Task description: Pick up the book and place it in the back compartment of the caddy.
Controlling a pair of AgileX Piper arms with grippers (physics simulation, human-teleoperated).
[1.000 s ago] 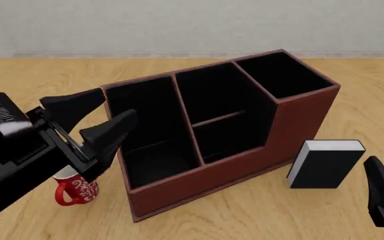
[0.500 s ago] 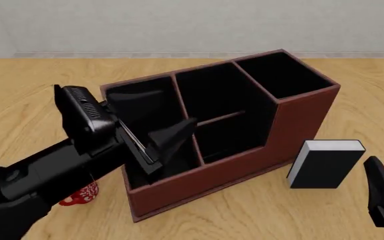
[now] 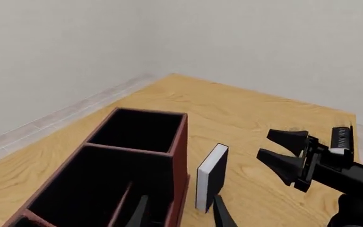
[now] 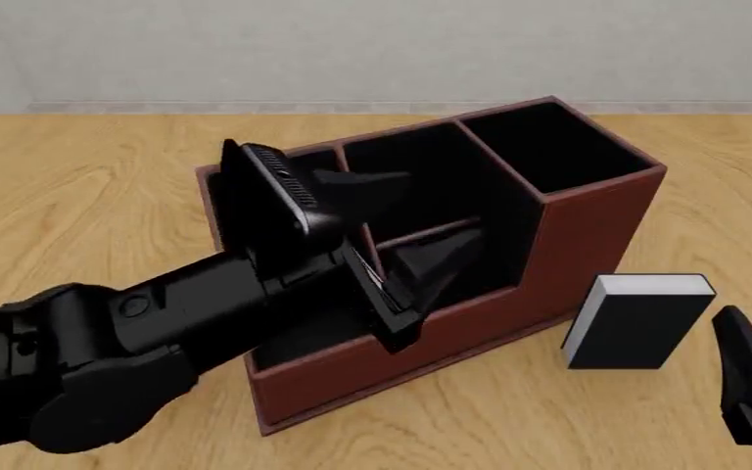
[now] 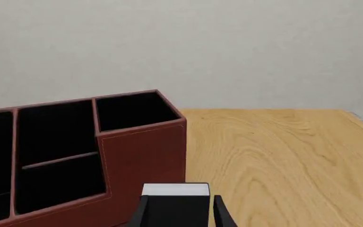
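Probably stiff and light book (image 4: pixel 634 323) at lower right, best pinched across black covers; both end effectors open, empty.

Front view high, facing forward; wrist views low, sharing caddy (image 4: pixel 572 235).

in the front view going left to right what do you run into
Left gripper over the caddy's middle, then the caddy tall end, the book, the right gripper.
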